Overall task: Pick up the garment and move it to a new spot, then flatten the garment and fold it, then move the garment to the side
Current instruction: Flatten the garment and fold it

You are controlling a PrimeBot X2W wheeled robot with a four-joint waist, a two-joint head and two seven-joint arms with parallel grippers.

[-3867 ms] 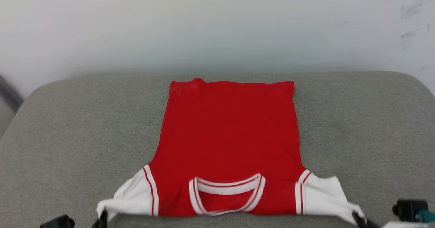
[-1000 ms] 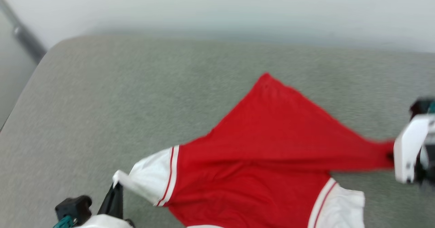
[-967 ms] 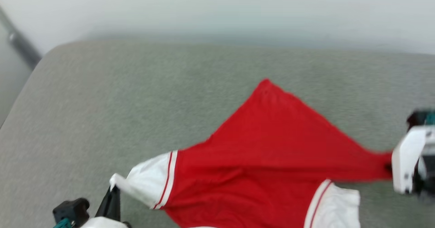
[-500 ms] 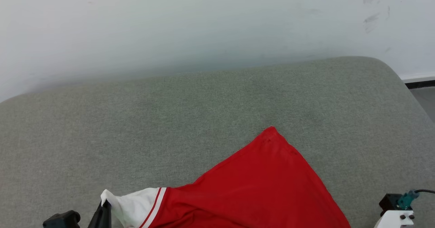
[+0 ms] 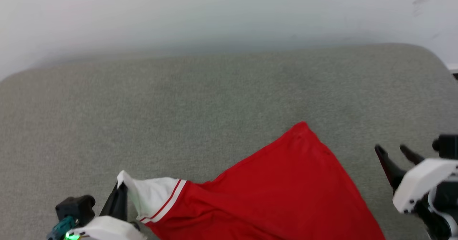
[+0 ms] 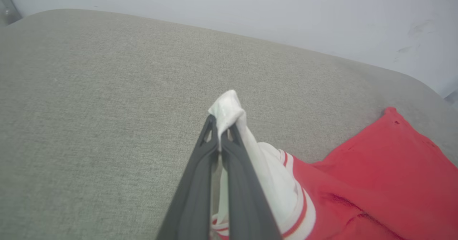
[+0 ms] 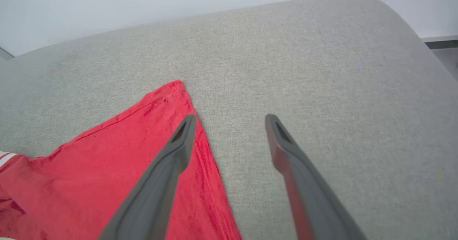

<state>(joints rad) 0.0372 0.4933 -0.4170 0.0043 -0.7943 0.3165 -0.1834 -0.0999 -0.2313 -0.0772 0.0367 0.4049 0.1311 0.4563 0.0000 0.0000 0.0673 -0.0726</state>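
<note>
The garment (image 5: 279,186), a red jersey with white sleeves and red-white trim, lies on the grey cushion (image 5: 179,100) at the lower middle of the head view, one red corner pointing away. My left gripper (image 5: 120,190) at the lower left is shut on the tip of the white sleeve (image 6: 229,107), lifting it slightly. Its dark fingers (image 6: 200,182) pinch the white cloth in the left wrist view. My right gripper (image 5: 391,148) stands open at the right, empty, beside the red edge (image 7: 200,154). In the right wrist view its fingers (image 7: 168,168) spread wide above cloth and cushion.
The grey cushion (image 7: 322,72) spreads wide to the back and left, with rounded corners. A pale wall (image 5: 214,14) rises behind it. A dark floor strip (image 7: 440,43) shows past the cushion's right corner.
My right gripper has opened and let go of the red cloth, which now lies slack on the cushion. The left gripper keeps its hold on the sleeve. The head camera has shifted.
</note>
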